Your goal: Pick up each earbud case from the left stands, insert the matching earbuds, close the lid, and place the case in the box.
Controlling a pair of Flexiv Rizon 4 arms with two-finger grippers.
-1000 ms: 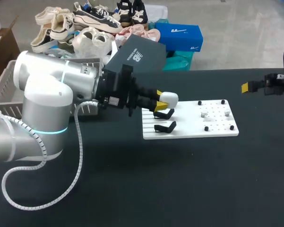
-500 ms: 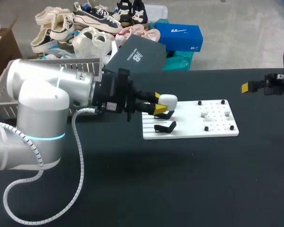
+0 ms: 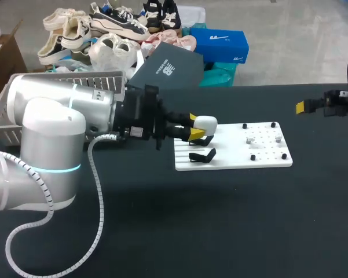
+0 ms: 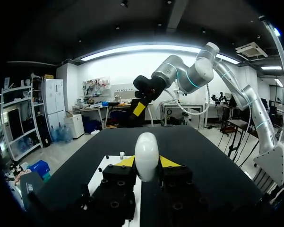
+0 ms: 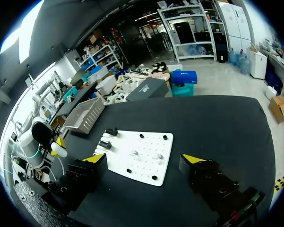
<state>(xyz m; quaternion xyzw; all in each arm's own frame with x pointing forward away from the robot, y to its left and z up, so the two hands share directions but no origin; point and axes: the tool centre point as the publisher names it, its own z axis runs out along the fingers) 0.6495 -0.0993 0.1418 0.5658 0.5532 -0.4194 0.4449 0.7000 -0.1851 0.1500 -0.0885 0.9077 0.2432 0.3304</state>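
Head view: left arm (image 3: 63,133) reaches level across the desk (image 3: 220,231) from its left edge. Left jaws grasp a white earbud case (image 3: 206,122) above the left end of the white board (image 3: 266,161). Right jaws sit at the desk's right edge, partly cut off.
Left wrist view: case upright between the yellow tips, lower part hidden.
Right wrist view: right jaws spread wide, empty.

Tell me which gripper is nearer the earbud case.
Left. The left gripper is shut on the earbud case; the right gripper hangs open, far off to the side.
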